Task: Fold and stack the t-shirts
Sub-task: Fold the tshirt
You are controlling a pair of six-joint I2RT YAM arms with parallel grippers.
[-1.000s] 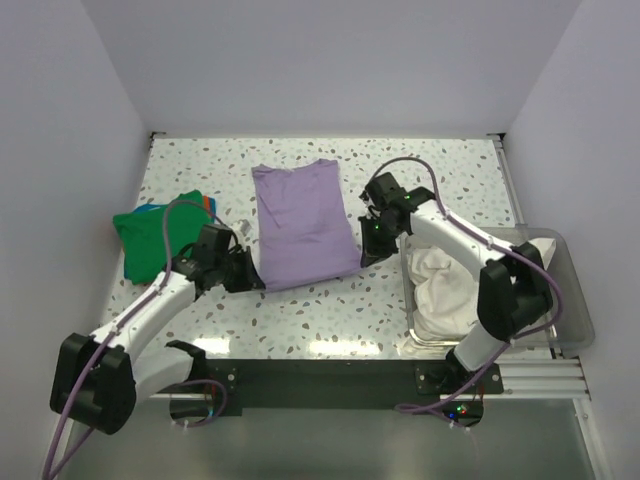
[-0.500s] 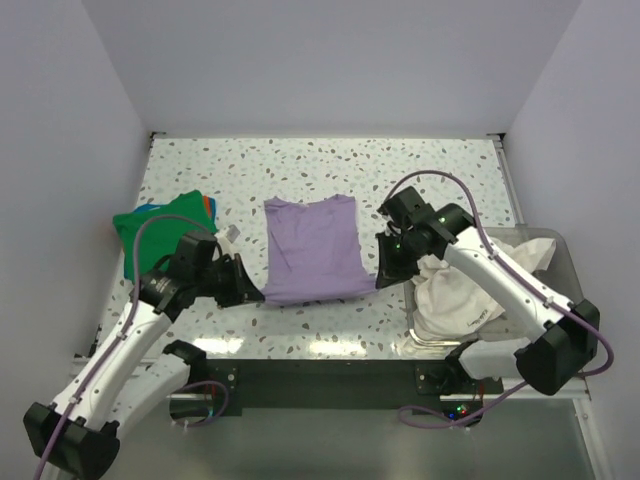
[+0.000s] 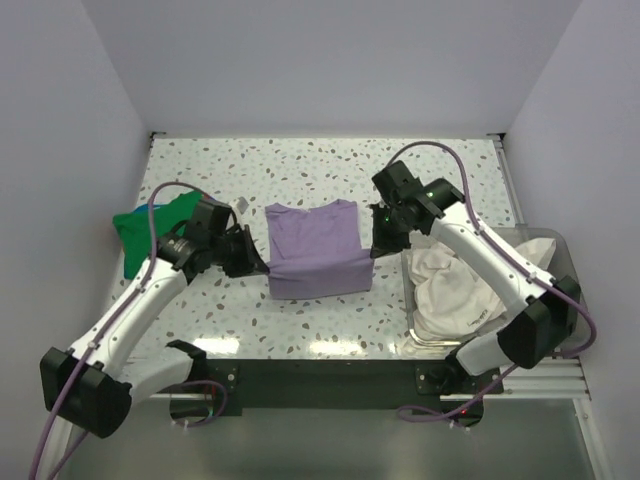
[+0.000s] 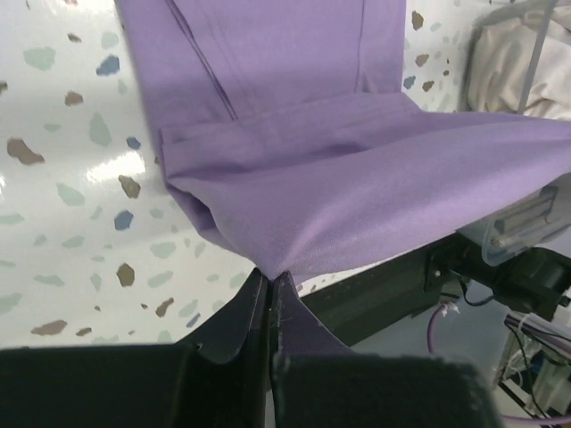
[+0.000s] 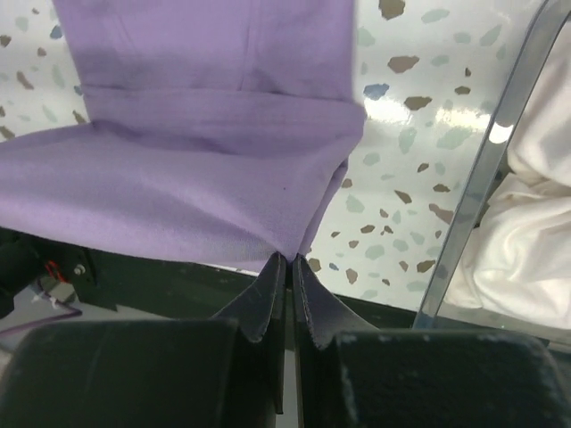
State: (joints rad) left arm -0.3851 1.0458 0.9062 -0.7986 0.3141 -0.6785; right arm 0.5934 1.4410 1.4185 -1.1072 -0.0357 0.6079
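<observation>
The lavender t-shirt [image 3: 315, 248] lies in the middle of the table, its near part lifted and folding back over the rest. My left gripper [image 3: 262, 268] is shut on its near left corner [image 4: 268, 259]. My right gripper [image 3: 375, 250] is shut on its near right corner [image 5: 290, 245]. The cloth hangs taut between them, above the table. The green t-shirt [image 3: 150, 228] lies folded at the left, a blue edge still showing beside my left arm. The cream white t-shirt [image 3: 450, 285] lies crumpled in the clear bin [image 3: 560, 255] at the right.
The bin's clear wall [image 5: 486, 169] stands close to the right of my right gripper. A small white object [image 3: 240, 205] lies by my left wrist. The black table frame [image 3: 320, 375] runs along the near edge.
Both grippers have carried the shirt's near edge up and towards the far side, so the purple shirt now looks shorter and doubled over. The left arm now covers part of the green shirt's coloured edges.
</observation>
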